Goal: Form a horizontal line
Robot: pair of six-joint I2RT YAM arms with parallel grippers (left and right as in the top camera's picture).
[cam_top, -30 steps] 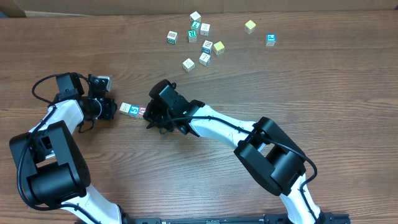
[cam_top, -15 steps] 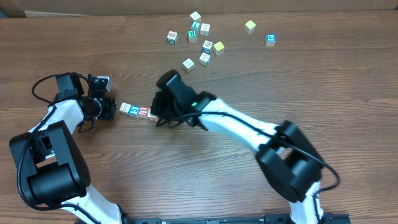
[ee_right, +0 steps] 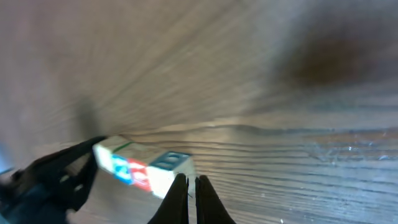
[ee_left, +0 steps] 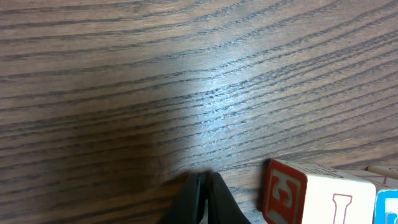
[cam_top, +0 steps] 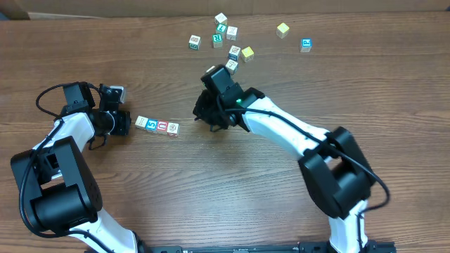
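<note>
On the wooden tabletop (cam_top: 394,105), we see a short row of blocks (cam_top: 157,126) lying left of centre. Its four cubes touch side by side and run almost level, dipping slightly toward the right end. The left tool (cam_top: 124,122) rests just beside the row's left end. From its own camera we find its fingers (ee_left: 194,198) pressed together with nothing between them. The end block (ee_left: 292,196), white with a red letter, sits just to their right in that view, apart from the tips.

The right tool (cam_top: 209,117) hangs near the row's right end but clear of it, with a strip of bare wood between them. Its wrist camera, blurred, shows its fingers (ee_right: 179,198) closed almost tip to tip and holding nothing. The row lies beyond them, with the dark left tool at the far end.

Toward the far edge of the tabletop we see a scatter of loose blocks (cam_top: 223,41), well apart from the row and none lined up. A yellow block (cam_top: 283,29) and a blue-lettered block (cam_top: 306,45) lie off to the right of that cluster, each on its own.
</note>
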